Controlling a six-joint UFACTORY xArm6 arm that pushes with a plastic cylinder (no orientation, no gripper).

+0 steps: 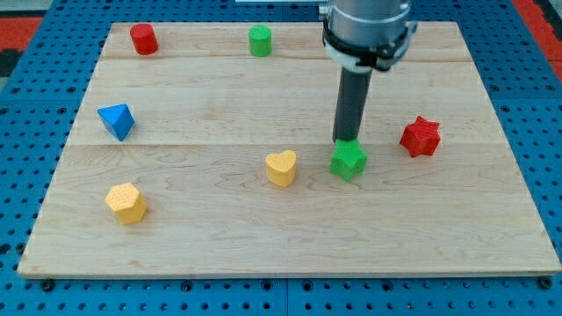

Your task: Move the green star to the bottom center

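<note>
Tip [344, 140] touching green star [349, 161] on its far side, right of worktop [290, 254] centre, between yellow heart [281, 167] and red star [421, 136]. Push step apparently underway; next: shove toward bottom edge, angling slightly left, clear of heart. No claw fitted, just a dark rod. Pale grained wood; matte blocks.

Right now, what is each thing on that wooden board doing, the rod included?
My tip: against the green star's top edge.
Green star: right of centre, touched by the tip.
Yellow heart: left of the star, apart.
Red star: right, alone.
Yellow block: bottom left, alone.
Blue block: left, alone.
Red cylinder: top left, upright.
Green cylinder: top, upright.
</note>
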